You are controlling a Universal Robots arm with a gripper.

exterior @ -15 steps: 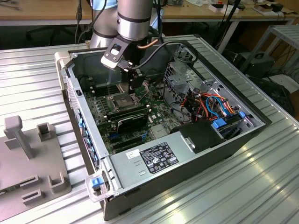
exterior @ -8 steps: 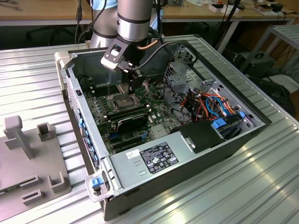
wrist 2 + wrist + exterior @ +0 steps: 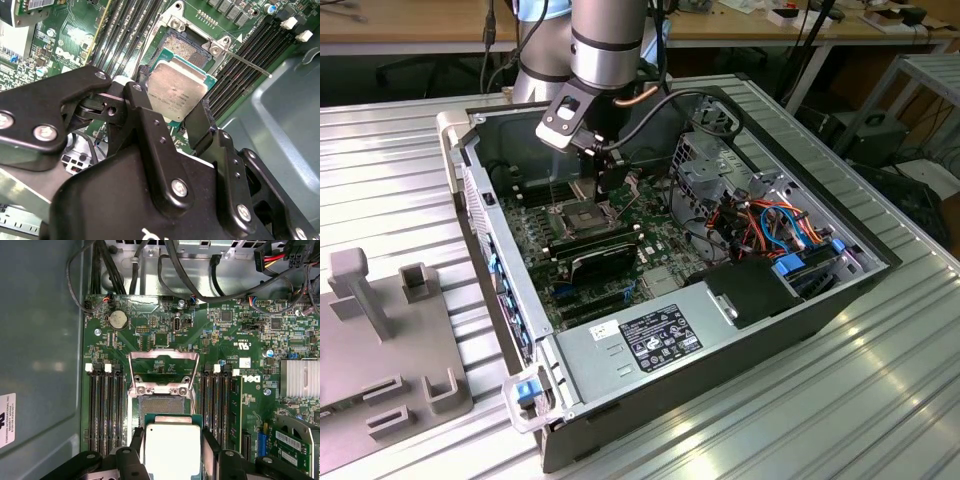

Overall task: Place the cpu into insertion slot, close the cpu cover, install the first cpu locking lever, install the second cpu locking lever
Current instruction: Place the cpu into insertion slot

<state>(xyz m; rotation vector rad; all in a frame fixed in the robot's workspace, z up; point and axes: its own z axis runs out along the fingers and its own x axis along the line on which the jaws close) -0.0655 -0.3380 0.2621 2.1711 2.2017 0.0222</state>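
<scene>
My gripper [image 3: 172,107] is shut on the cpu [image 3: 177,92], a flat square chip with a dull silver top, held by two opposite edges between the black fingers [image 3: 141,102]. The cpu [image 3: 170,445] hangs just above the insertion slot [image 3: 160,405], part of whose dark pin field shows beyond the chip's edge. The cpu cover [image 3: 164,371] stands swung open at the slot's far side. A thin metal locking lever [image 3: 245,62] sticks out sideways, unlatched. In the exterior view the gripper [image 3: 605,172] hovers over the slot [image 3: 582,212] inside the open computer case.
Black memory slots [image 3: 105,405] run along both sides of the socket. A black finned card [image 3: 605,258] lies just in front of it in the exterior view. Cables and a drive cage [image 3: 720,185] crowd the exterior view's right, and the case wall [image 3: 470,190] rises at its left.
</scene>
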